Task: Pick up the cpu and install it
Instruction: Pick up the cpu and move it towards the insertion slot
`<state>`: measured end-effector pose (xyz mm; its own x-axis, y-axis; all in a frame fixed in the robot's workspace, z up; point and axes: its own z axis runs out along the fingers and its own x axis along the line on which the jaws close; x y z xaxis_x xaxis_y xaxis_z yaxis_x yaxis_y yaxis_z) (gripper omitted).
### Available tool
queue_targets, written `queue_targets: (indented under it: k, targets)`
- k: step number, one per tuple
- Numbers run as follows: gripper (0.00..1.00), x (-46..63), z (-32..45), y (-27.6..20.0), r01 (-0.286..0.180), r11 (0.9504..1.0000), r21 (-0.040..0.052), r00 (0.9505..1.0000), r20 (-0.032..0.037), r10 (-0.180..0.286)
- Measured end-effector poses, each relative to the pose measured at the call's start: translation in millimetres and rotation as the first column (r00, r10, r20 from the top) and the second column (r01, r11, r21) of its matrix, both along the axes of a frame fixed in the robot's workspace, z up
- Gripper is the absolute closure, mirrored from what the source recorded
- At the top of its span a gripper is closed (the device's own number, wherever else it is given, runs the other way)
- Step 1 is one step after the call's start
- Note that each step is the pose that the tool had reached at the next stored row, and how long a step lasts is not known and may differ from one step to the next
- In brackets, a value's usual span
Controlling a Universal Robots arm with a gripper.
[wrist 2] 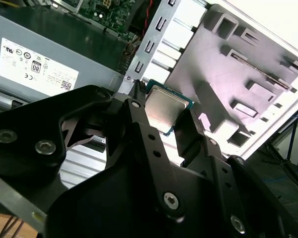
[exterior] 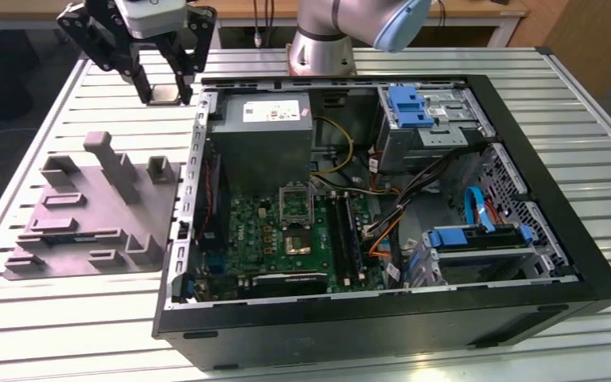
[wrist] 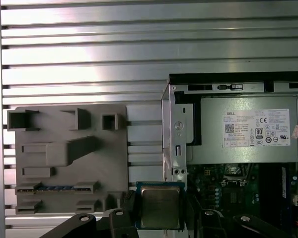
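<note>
Second wrist view is showing the gripper pinching the cpu by opposite edges between two black fingers, closed to the chip's width and holding it in the air. The open computer case is housing a grey power supply and a green motherboard. The chip is hanging over the slatted table, just outside the case wall and near the grey fixture block, and is showing a silvery top with a thin teal rim.

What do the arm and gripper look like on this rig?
The gripper is a black two-finger linkage type: flat open-frame links with silver screw heads and a pale grey body above. The arm has silver-grey tubular joints with a light blue end cap.
</note>
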<state>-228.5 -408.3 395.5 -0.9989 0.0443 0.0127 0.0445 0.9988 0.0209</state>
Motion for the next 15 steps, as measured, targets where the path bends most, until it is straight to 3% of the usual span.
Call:
queue_targets:
  k: [15]
  targets:
    - [0.53, 9.4, 0.0, 0.0, 0.000, 1.0000, 0.0000, 1.0000, 0.0000, 0.000]
